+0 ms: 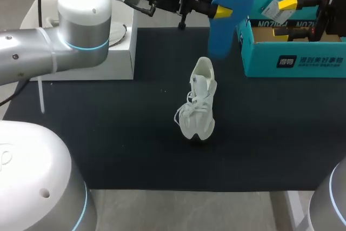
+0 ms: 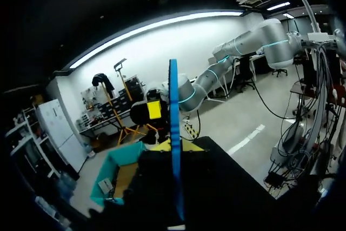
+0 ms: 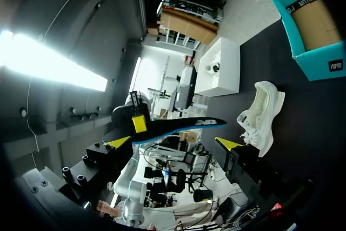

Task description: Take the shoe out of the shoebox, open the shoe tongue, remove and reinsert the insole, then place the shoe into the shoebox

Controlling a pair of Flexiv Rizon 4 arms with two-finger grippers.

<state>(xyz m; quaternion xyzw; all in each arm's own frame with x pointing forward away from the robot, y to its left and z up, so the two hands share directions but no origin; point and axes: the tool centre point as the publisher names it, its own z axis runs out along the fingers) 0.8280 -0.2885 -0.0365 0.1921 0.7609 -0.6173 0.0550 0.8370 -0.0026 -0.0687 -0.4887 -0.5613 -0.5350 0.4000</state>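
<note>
Head view has the left gripper [image 1: 223,10] reaching across the far side of the table and clamped on the blue insole [image 1: 230,14], which hangs in the air between the shoe [image 1: 200,102] and the shoebox [image 1: 294,60]. Only one yellow tip shows there, on the near face of the insole; the other finger is hidden behind it. In the left wrist view the insole [image 2: 174,150] is edge-on, just a thin blue strip rising between that gripper's [image 2: 174,147] fingers, and most of the fingers are lost in the dark. The white shoe sits by itself mid-mat, well apart from both grippers, toe toward the near edge with the laces loose; can't see down inside it from here. The right gripper [image 1: 285,17] hangs over the open teal shoebox with its fingers spread wide and nothing between them, and the arm behind it is cut off at the edge. The right wrist view agrees: its own tips [image 3: 174,143] are far apart, the insole [image 3: 178,128] is out ahead of them, and the shoe [image 3: 262,114] and shoebox [image 3: 311,31] lie off to the side. A white box [image 1: 121,52] sits on the black mat's [image 1: 135,150] far left corner, partly covered by the left arm.
</note>
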